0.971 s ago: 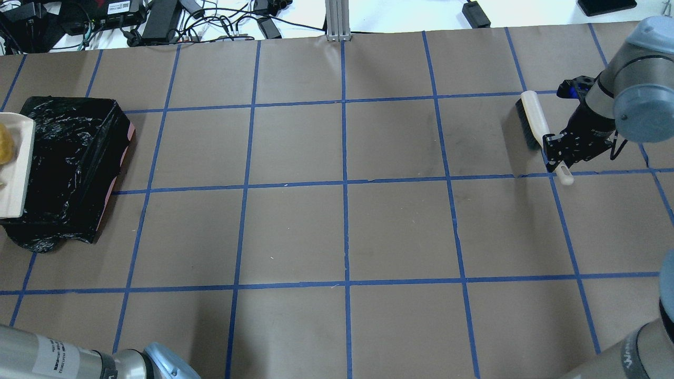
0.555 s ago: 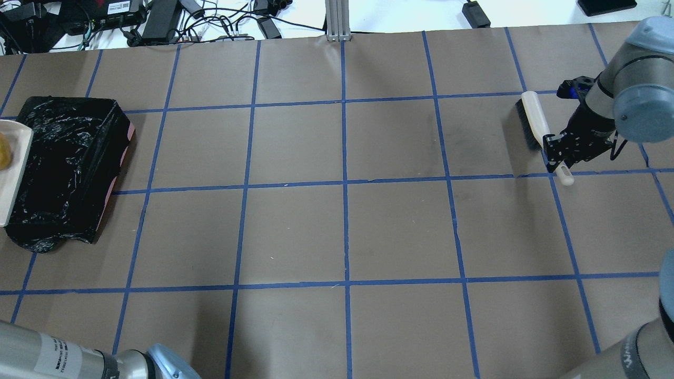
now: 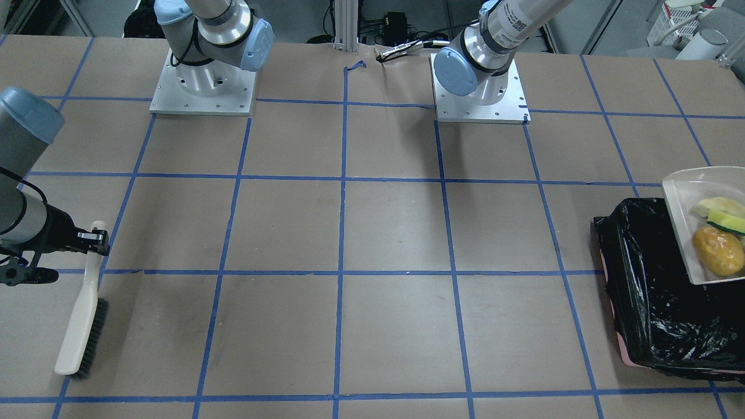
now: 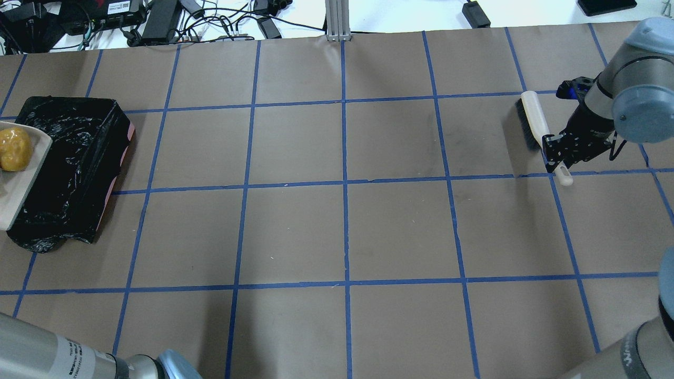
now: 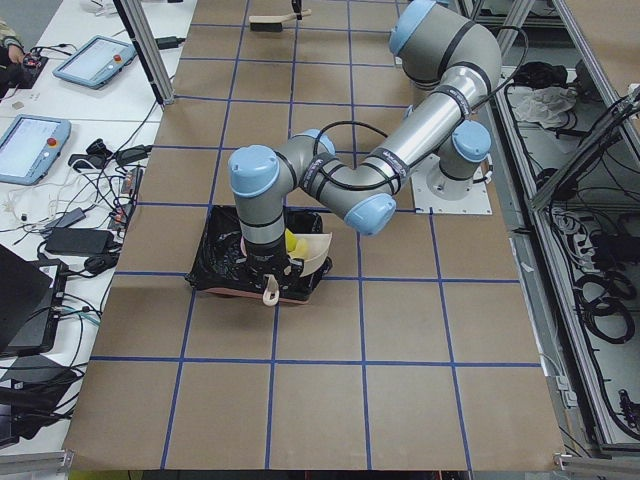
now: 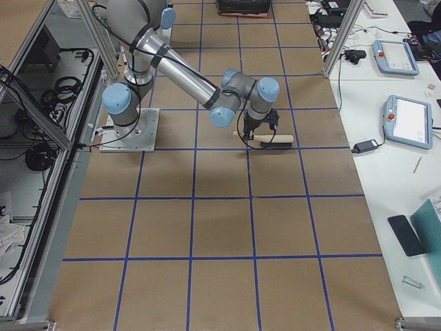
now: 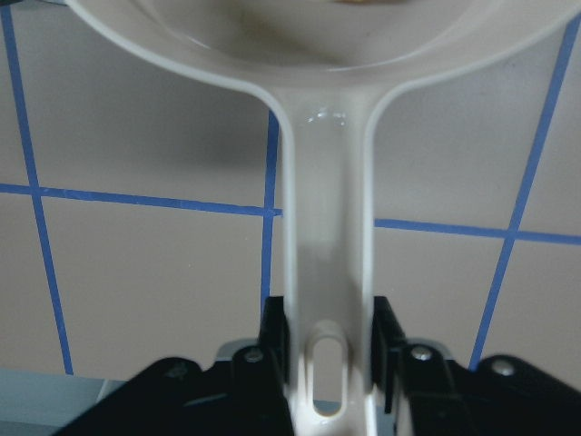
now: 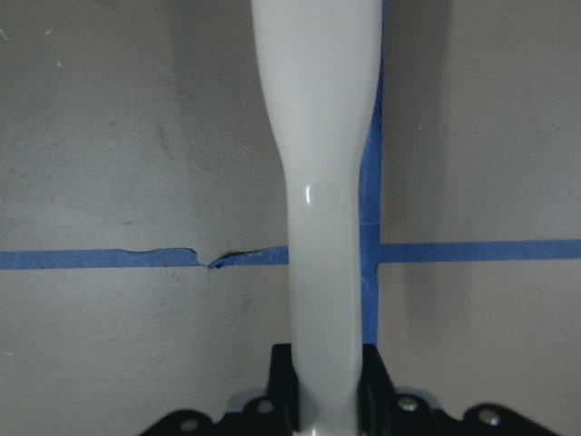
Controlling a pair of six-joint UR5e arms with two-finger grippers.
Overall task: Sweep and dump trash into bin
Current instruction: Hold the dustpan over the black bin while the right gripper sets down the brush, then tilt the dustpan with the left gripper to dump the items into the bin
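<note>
My left gripper (image 7: 329, 338) is shut on the handle of the cream-white dustpan (image 7: 322, 227). It holds the pan (image 4: 23, 179) over the left end of the bin (image 4: 79, 158), a pinkish box lined with a black bag (image 3: 652, 302). The trash lies in the pan (image 3: 681, 233): a yellow-orange lump (image 3: 717, 250), a yellow-and-green sponge (image 3: 727, 222) and a pale peel (image 3: 717, 205). My right gripper (image 4: 557, 158) is shut on the handle (image 8: 322, 209) of a cream brush (image 4: 533, 118), whose bristles hang just above the table at the far right.
Cables and power bricks (image 4: 158, 21) and an aluminium post (image 4: 337, 21) line the table's far edge. The two arm bases (image 3: 204, 87) (image 3: 480, 87) stand on the robot's side. The brown paper table (image 4: 342, 226) carries a blue tape grid.
The dustpan has shifted right, further over the bin, and tilted, so the yellow-orange lump shows more fully. The right arm and brush have not moved.
</note>
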